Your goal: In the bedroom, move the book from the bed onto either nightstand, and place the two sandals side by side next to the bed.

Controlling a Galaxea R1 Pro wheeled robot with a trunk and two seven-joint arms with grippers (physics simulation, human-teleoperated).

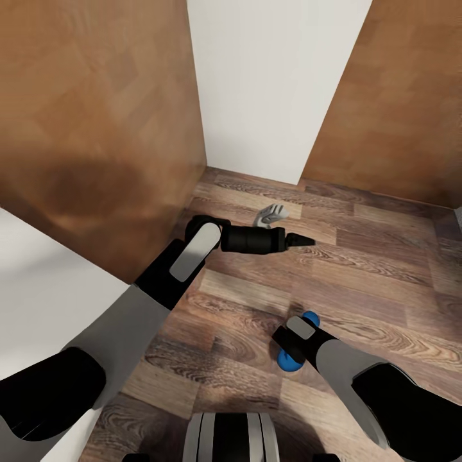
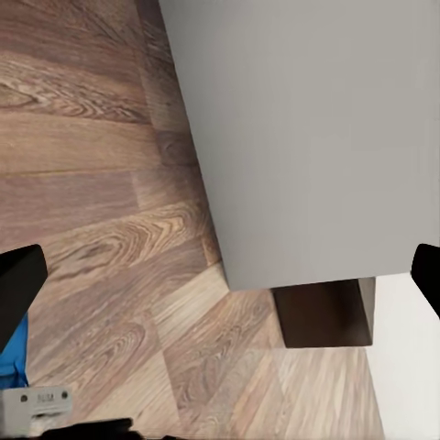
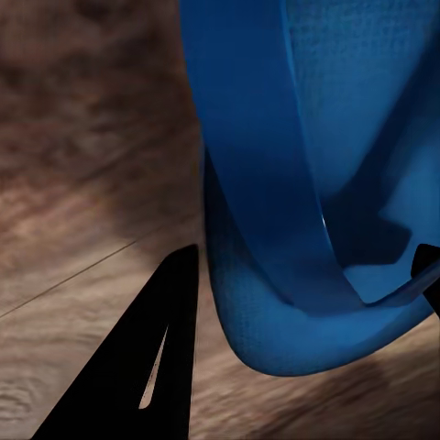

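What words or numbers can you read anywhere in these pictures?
Small white tag at the edge of the left wrist view: it carries tiny grey marks, too small and blurred to read.
Bright blue flip-flop sandal at the right claw: no writing visible.
Brown wood-plank floor: no writing.

We see a small grey part fixed to the left gripper's wrist, above the wood-plank floor (image 1: pixel 385 269) near a white wall (image 1: pixel 269 83), between brown panels (image 1: pixel 96 115).

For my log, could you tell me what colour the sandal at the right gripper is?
Bright blue; the sandal shows best in the right wrist view.
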